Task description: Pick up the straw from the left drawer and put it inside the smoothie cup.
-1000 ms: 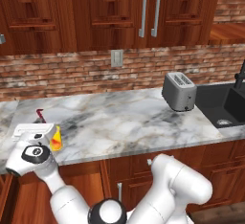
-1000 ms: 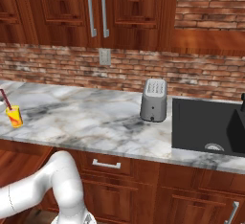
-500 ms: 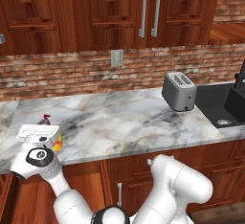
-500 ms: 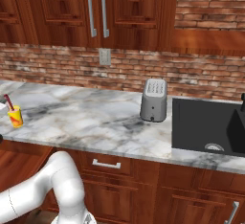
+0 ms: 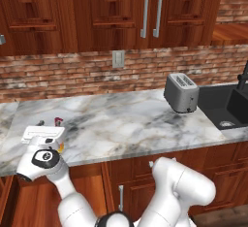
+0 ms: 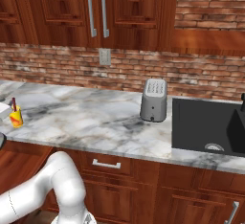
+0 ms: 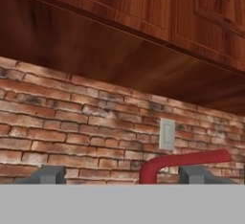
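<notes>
We judge the placing step all but done: the straw [image 6: 13, 104] stands in the smoothie cup [image 6: 16, 118] on the table [image 5: 126, 124], the hand [image 7: 124, 174] released around its bent end, so withdrawal must lift clear without snagging it.

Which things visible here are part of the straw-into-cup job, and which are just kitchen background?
Job:
- straw, its bent end showing between the open jaws
- smoothie cup, yellow, at the counter's left end, straw standing in it
- gripper

Background:
- toaster
- sink
- wall switch
- upper cabinets
</notes>
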Available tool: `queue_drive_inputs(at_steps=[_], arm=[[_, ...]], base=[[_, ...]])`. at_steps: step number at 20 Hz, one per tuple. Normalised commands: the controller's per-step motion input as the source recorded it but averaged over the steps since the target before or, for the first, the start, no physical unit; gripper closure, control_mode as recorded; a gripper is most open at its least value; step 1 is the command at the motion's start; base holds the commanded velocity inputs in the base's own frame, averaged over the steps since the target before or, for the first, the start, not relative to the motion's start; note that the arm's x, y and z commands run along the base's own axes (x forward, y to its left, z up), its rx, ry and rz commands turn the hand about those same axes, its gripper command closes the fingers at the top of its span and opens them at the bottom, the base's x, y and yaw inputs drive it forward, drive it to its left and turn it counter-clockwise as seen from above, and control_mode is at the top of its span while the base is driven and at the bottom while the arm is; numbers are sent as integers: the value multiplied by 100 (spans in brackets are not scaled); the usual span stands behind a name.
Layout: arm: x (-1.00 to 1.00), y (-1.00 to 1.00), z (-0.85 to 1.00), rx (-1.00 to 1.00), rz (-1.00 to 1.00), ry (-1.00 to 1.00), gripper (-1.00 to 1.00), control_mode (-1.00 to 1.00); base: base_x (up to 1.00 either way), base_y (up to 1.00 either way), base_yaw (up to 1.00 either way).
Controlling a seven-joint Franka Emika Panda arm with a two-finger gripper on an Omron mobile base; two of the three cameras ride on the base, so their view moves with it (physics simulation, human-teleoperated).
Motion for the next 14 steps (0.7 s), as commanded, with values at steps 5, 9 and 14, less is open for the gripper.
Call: queue_drive_inputs(at_steps=[5,9,14], arm=[[-12,0,4,0,0,-2,-100,-100],[-15,0,6,0,0,0,-100,-100],[-15,0,2,0,0,0,-100,-100]], base=[[0,0,0],[0,0,0],[0,0,0]])
